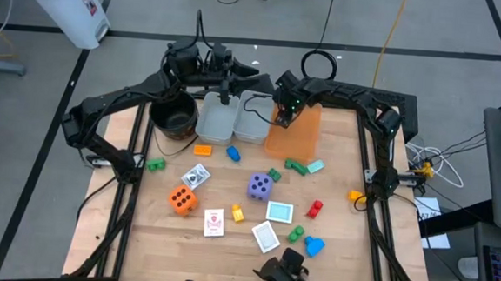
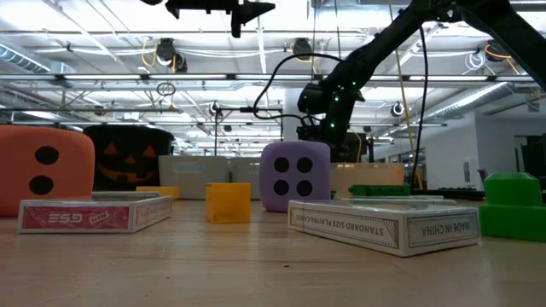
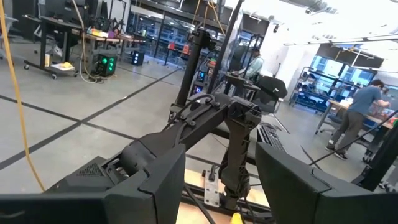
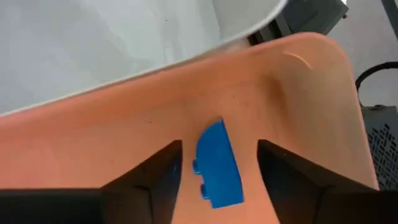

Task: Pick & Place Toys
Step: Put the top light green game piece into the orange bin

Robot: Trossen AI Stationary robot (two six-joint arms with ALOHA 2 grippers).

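My right gripper (image 4: pixel 217 149) hangs open over the orange bin (image 1: pixel 296 133), slanting down. A blue block (image 4: pixel 217 165) lies in the bin between the two fingers, with a gap on each side. My left gripper (image 3: pixel 221 168) is raised high at the far side of the table (image 1: pixel 237 77), pointing level, open with nothing between its fingers. Loose toys rest on the table: an orange die (image 1: pixel 182 199), a purple die (image 1: pixel 260 186), several cards (image 1: pixel 214 222) and small blocks such as a green one (image 1: pixel 298 167) and a red one (image 1: pixel 315 208).
Two grey bins (image 1: pixel 219 117) (image 1: pixel 253 121) stand left of the orange bin. A black pot (image 1: pixel 173 118) with a pumpkin face stands left of them. An orange block (image 1: pixel 355 196) lies near the table's right edge. In the left wrist view, people stand in the room beyond (image 3: pixel 360 118).
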